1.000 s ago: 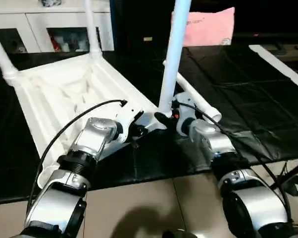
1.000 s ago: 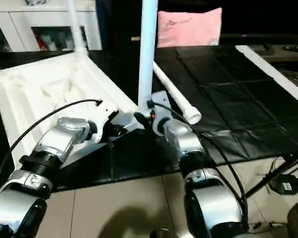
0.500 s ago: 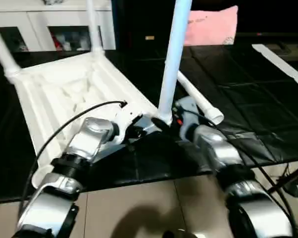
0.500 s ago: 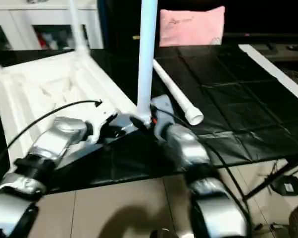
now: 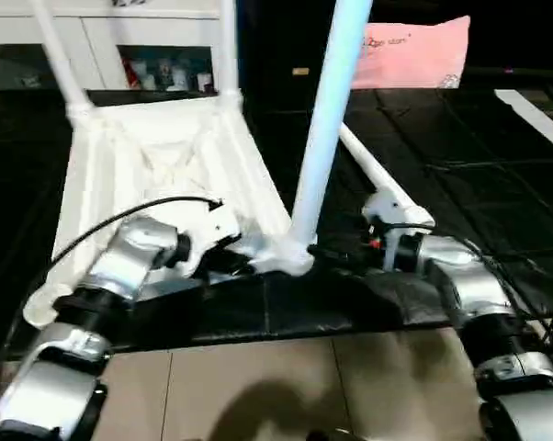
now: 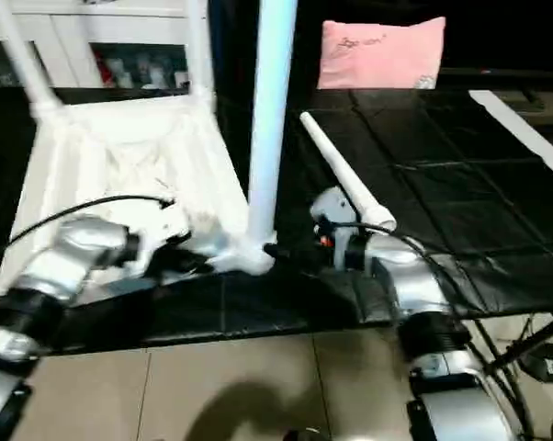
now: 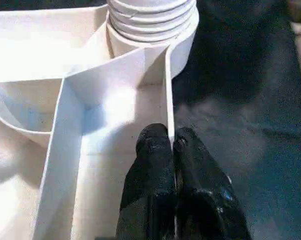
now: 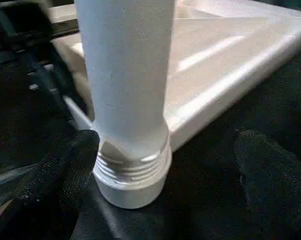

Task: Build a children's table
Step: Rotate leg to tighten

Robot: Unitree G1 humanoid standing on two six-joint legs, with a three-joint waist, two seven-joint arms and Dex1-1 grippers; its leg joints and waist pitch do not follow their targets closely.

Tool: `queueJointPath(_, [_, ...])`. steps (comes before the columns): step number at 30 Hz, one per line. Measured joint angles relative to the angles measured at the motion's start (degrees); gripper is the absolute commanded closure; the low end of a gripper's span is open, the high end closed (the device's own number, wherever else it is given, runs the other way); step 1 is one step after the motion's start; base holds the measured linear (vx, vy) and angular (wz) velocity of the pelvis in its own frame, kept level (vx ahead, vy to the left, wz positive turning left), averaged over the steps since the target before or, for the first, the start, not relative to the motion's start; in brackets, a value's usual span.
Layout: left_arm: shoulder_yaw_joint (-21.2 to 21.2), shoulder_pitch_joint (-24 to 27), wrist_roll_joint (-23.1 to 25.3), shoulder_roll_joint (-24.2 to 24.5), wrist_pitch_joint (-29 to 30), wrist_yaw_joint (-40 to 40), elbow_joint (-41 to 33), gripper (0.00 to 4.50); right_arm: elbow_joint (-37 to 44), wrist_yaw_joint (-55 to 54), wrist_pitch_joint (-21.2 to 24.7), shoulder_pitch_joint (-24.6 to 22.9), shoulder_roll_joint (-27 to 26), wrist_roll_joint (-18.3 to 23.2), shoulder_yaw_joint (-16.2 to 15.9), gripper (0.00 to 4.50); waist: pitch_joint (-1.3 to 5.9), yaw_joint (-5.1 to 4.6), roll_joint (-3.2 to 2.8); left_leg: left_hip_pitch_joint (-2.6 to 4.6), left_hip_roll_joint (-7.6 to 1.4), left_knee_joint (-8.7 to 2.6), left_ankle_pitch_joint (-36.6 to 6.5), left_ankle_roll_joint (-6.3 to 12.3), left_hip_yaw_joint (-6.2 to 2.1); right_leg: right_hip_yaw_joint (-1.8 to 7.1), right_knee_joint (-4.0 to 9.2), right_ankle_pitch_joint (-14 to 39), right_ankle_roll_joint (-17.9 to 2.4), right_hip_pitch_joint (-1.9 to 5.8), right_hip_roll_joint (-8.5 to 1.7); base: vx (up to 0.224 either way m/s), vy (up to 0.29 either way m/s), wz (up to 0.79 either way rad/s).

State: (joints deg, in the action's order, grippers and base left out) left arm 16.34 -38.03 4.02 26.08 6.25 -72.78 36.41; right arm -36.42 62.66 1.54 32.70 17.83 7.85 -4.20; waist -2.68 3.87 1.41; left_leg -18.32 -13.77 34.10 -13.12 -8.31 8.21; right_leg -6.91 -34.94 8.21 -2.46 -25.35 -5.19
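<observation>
Black quilted cloth [image 5: 460, 175] covers the work surface, and on it lies the children's table [image 5: 157, 165] upside down, ribbed underside up, with two far legs already standing in their sockets. Our left gripper [image 7: 171, 145] is pinched tight on the thin rim wall of the table, just short of the near corner socket, bracing that corner. Our right gripper [image 8: 155, 170] stands wide apart around the base of the third leg [image 5: 327, 129], one black finger [image 8: 50, 180] close against the leg's ribbed collar, the other well clear of it. That leg stands upright in the corner socket [image 5: 290, 257], directly ahead of both grippers; its collar threads are partly exposed, so we judge it not fully seated. To finish this well we should keep the rim clamped so the corner cannot slide on the cloth, close squarely on the tube low down, and turn or press straight along its axis without tilting. A fourth leg [image 6: 345, 179] lies loose on the cloth just beyond our right gripper.
</observation>
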Motion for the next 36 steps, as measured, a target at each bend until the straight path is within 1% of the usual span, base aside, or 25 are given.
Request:
queueJointPath(1, [0.30, 0.00, 0.00, 0.20, -0.52, -0.56, 0.09, 4.50, 0.29, 0.97, -0.11, 0.00, 0.20, 0.28, -0.30, 0.03, 0.00, 0.10, 0.00, 0.00, 0.00, 0.00, 0.00, 0.00, 0.01, 0.00, 0.00, 0.00, 0.00, 0.01, 0.00, 0.000, 0.000, 0.00])
queueJointPath(4, [1.10, -0.04, -0.02, 0.48, -2.89, -3.14, 0.60, 4.50, 1.21, 4.59, -1.02, 0.01, 0.91, 0.62, -1.52, 0.03, 0.00, 0.98, 0.01, 0.00, -0.01, 0.02, 0.00, 0.00, 0.03, 0.01, -0.01, 0.00, 0.00, 0.02, -0.02, 0.000, 0.000, 0.00])
queueJointPath(6, [1.65, -0.08, -0.20, 0.48, -4.11, -4.57, 0.60, 4.50, 1.43, 6.76, -2.25, 0.03, 1.20, 0.52, -2.89, 0.03, 0.01, 1.37, 0.02, 0.01, -0.02, 0.03, 0.01, -0.02, 0.05, 0.02, -0.01, 0.00, 0.00, 0.06, -0.03, 0.000, 0.000, 0.00])
queueJointPath(9, [2.48, -0.09, -0.41, 0.74, -5.43, -6.74, 0.58, 4.50, 1.26, 10.30, -5.53, 0.03, 1.72, -1.00, -5.65, 0.03, 0.01, 1.44, 0.02, 0.01, -0.03, 0.04, -0.01, -0.07, 0.08, 0.04, -0.01, 0.00, 0.01, 0.08, -0.04, 0.000, 0.000, 0.00])
queueJointPath(13, [3.27, -0.08, -0.45, 0.92, -6.71, -8.59, 0.32, 4.50, -0.71, 12.22, -6.75, 0.29, 2.01, -2.00, -7.06, 0.03, 0.02, 1.42, 0.06, 0.01, -0.03, 0.05, -0.07, -0.21, 0.08, 0.05, -0.01, 0.01, 0.02, 0.12, -0.04, 0.000, 0.000, 0.00])
queueJointPath(14, [3.46, -0.08, -0.44, 0.92, -6.76, -8.92, 0.17, 4.50, -1.20, 12.71, -6.75, 0.46, 2.01, -2.02, -7.20, 0.28, 0.02, 1.41, 0.06, 0.01, -0.03, 0.05, -0.06, -0.21, 0.08, 0.06, -0.01, 0.01, 0.02, 0.12, -0.04, 0.000, 0.000, 0.00])
queueJointPath(17, [3.83, -0.08, -0.41, 0.85, -7.18, -9.18, -0.10, 4.50, -2.41, 14.17, -6.66, 1.16, 1.98, -1.98, -7.60, 0.40, 0.02, 1.36, 0.06, 0.01, -0.04, 0.05, -0.06, -0.21, 0.08, 0.06, -0.03, 0.01, 0.02, 0.12, -0.03, 0.000, 0.000, 0.00])
queueJointPath(19, [3.91, -0.08, -0.40, 0.84, -7.44, -9.20, -0.10, 4.50, -2.78, 15.19, -6.51, 1.37, 1.96, -1.83, -7.65, 0.66, 0.01, 1.34, 0.06, 0.01, -0.05, 0.05, -0.06, -0.20, 0.08, 0.06, -0.03, 0.01, 0.03, 0.12, -0.03, 0.000, 0.000, 0.00])
queueJointPath(20, [3.92, -0.08, -0.40, 0.85, -7.51, -9.23, -0.10, 4.50, -2.90, 15.42, -6.36, 1.44, 1.97, -1.73, -7.65, 0.66, 0.02, 1.35, 0.06, 0.01, -0.05, 0.06, -0.06, -0.20, 0.08, 0.05, -0.03, 0.02, 0.03, 0.12, -0.03, 0.000, 0.000, 0.00])
queueJointPath(23, [3.97, -0.09, -0.39, 0.84, -7.71, -9.27, -0.09, 4.50, -3.17, 16.56, -5.72, 1.47, 1.97, -1.47, -7.66, 0.97, 0.02, 1.36, 0.06, 0.00, -0.05, 0.05, -0.06, -0.19, 0.08, 0.05, -0.03, 0.02, 0.04, 0.12, -0.03, 0.000, 0.000, 0.00])
queueJointPath(24, [3.99, -0.10, -0.37, 0.84, -7.77, -9.29, -0.08, 4.50, -3.22, 16.78, -5.58, 1.49, 1.97, -1.43, -7.66, 0.97, 0.02, 1.36, 0.06, 0.00, -0.05, 0.05, -0.06, -0.19, 0.08, 0.05, -0.03, 0.03, 0.05, 0.12, -0.03, 0.000, 0.000, 0.00])
queueJointPath(25, [4.04, -0.14, -0.36, 0.84, -7.87, -9.29, -0.02, 4.50, -3.25, 17.30, -5.48, 1.50, 1.98, -1.39, -7.66, 1.16, 0.02, 1.37, 0.06, 0.00, -0.05, 0.05, -0.06, -0.19, 0.08, 0.05, -0.03, 0.03, 0.05, 0.12, -0.03, 0.000, 0.000, 0.00])
queueJointPath(28, [4.10, -0.19, -0.34, 0.84, -7.89, -9.29, 0.01, 4.50, -3.59, 17.72, -5.47, 1.62, 1.97, -1.36, -7.70, 1.36, 0.02, 1.38, 0.06, 0.00, -0.05, 0.06, -0.06, -0.19, 0.08, 0.05, -0.03, 0.03, 0.05, 0.12, -0.03, 0.000, 0.000, 0.00])
queueJointPath(29, [4.12, -0.20, -0.33, 0.84, -7.89, -9.29, 0.01, 4.50, -4.02, 17.87, -5.48, 1.83, 1.95, -1.30, -7.71, 1.36, 0.02, 1.38, 0.06, 0.00, -0.05, 0.06, -0.06, -0.19, 0.08, 0.05, -0.03, 0.03, 0.04, 0.12, -0.03, 0.000, 0.000, 0.00])
queueJointPath(32, [4.28, -0.24, -0.32, 0.84, -7.89, -9.29, 0.02, 4.50, -4.66, 18.18, -5.48, 2.17, 1.87, -1.25, -7.73, 1.65, 0.02, 1.38, 0.06, 0.00, -0.05, 0.06, -0.06, -0.20, 0.08, 0.05, -0.03, 0.03, 0.05, 0.12, -0.03, 0.000, 0.000, 0.00])
queueJointPath(36, [4.35, -0.49, -0.33, 0.84, -7.91, -9.36, 0.38, 4.50, -4.83, 18.39, -5.29, 2.32, 1.85, -1.25, -7.72, 1.79, 0.02, 1.39, 0.07, 0.00, -0.05, 0.07, -0.06, -0.19, 0.08, 0.05, -0.03, 0.03, 0.04, 0.12, -0.03, 0.000, 0.000, 0.00])
